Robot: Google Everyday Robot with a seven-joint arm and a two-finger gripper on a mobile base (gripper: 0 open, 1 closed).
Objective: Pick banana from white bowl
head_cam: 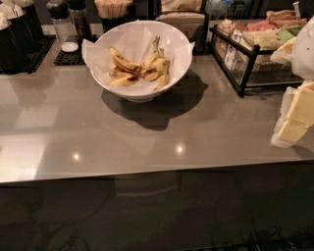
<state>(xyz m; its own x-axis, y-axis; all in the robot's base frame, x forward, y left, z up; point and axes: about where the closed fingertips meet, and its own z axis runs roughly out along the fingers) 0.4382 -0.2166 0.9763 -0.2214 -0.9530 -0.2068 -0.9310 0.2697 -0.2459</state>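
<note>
The white bowl, deep and lined with crinkled white paper, stands at the back middle of the grey counter. It holds several bananas. The long, slender, brown-mottled banana lies on the left of the pile, slanting from upper left to lower right. A banana with an upright greenish stem stands to its right, with shorter bananas below. My gripper, pale yellow and white, enters at the right edge of the view, far right of the bowl and nearer the camera, above the counter. It holds nothing that I can see.
A black wire rack with packets stands right of the bowl. Shakers on a black mat, dark containers and a cup of stir sticks line the back. The counter's front edge runs across the middle of the view.
</note>
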